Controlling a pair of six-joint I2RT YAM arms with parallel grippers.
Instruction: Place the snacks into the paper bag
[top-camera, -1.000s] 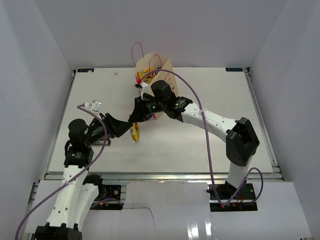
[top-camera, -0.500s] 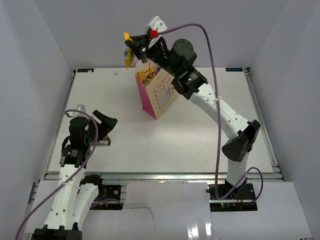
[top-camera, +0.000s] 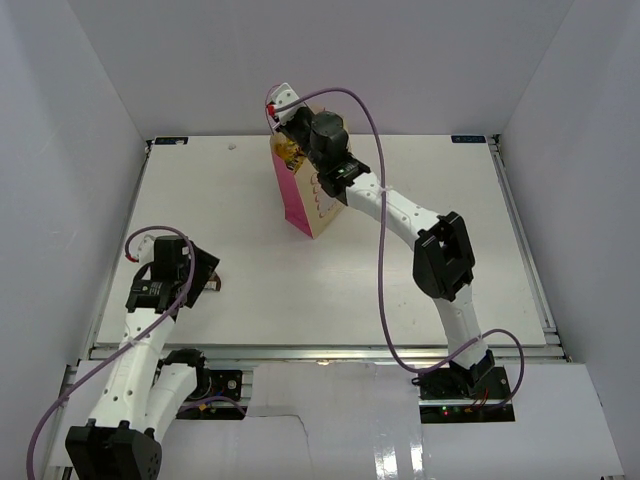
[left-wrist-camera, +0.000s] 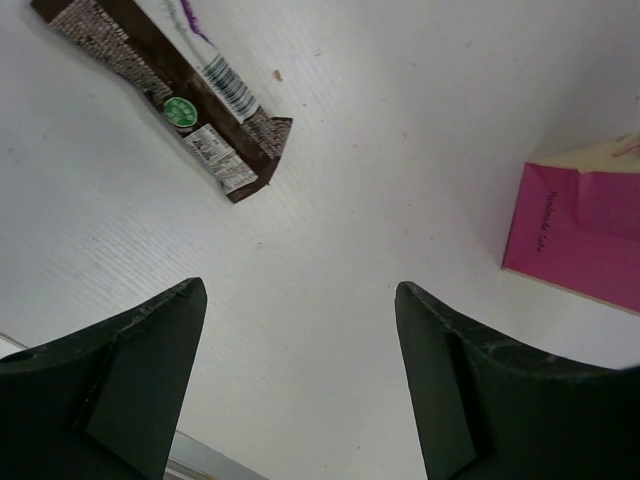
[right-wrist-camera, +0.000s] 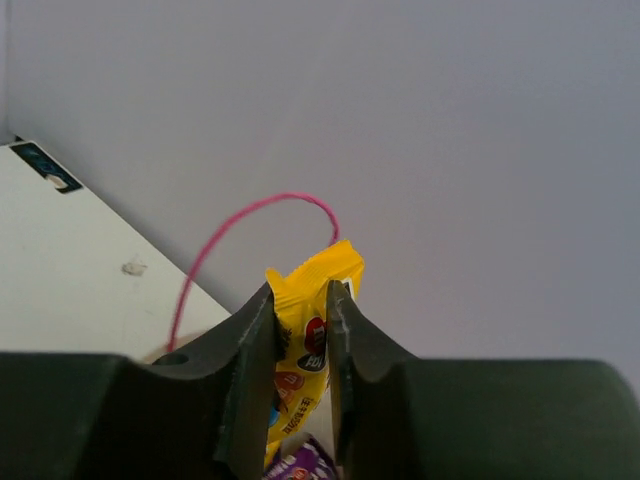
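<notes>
The right pincer (right-wrist-camera: 300, 292) is closed on a yellow packet (right-wrist-camera: 302, 345), which sits pinched between its 2 fingers with its top edge poking out past the tips. In the overhead view this pincer hangs right over the open mouth of the paper bag (top-camera: 312, 205), at the far middle of the table (top-camera: 230, 200). The bag stands upright, its pink side facing left and near. From the right wrist, 1 thin pink handle (right-wrist-camera: 255, 215) loops up just left of the packet, and a bit of purple wrapper (right-wrist-camera: 300, 465) shows below it; I cannot tell whether the packet's lower end is already inside the bag.

The left pincer (left-wrist-camera: 300, 385) is open wide with nothing between its fingers (left-wrist-camera: 130, 370). It is at the near left of the table, well apart from the bag. A brown candy bar (left-wrist-camera: 180, 100) lies flat on the table just beyond the left finger, off to the side of the gap and not touching either finger. The bag's pink side (left-wrist-camera: 580, 230) appears at the right edge of that wrist view.
</notes>
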